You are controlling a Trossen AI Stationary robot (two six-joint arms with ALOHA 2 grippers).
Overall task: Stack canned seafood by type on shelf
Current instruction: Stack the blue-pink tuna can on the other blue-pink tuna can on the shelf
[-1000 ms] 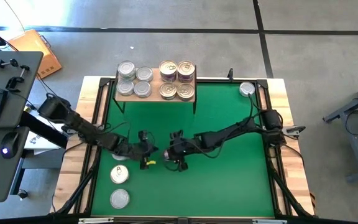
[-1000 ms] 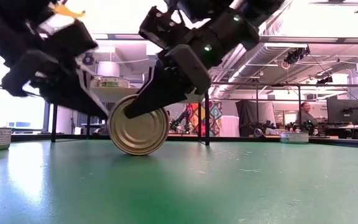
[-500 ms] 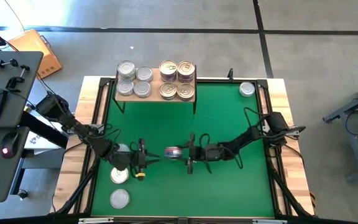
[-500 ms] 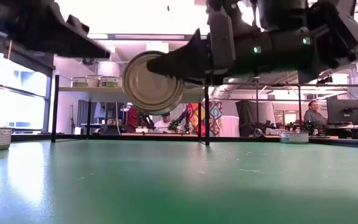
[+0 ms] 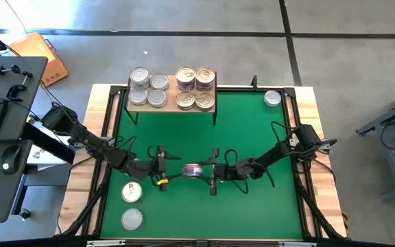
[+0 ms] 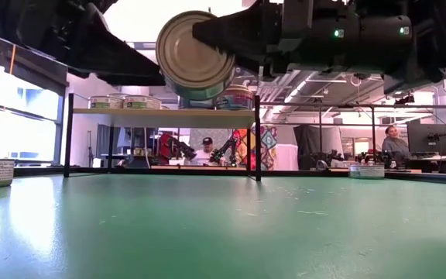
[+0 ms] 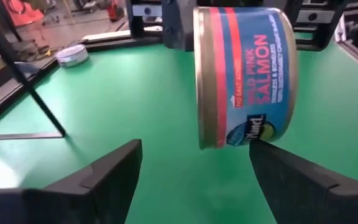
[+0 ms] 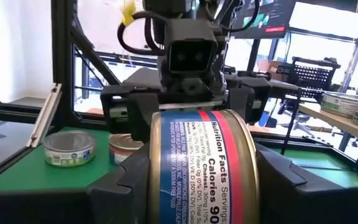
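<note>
Shelf (image 5: 172, 103) has approx 8 cans sorted in 2 groups; R gripper (image 5: 206, 170) clamps salmon can (image 5: 193, 169) mid-air over mat ctr, L gripper (image 5: 164, 167) wide open, empty, beside it; 3 loose cans left.

We look straight down on the tabletop (image 5: 252, 137), level across it, and closely from both wrists facing one shared can (image 7: 244, 74).

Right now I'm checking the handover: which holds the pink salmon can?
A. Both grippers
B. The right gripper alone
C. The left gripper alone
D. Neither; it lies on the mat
B: the right gripper is clamped on the pink salmon can in mid-air, while the left gripper stands open, apart from it.
</note>
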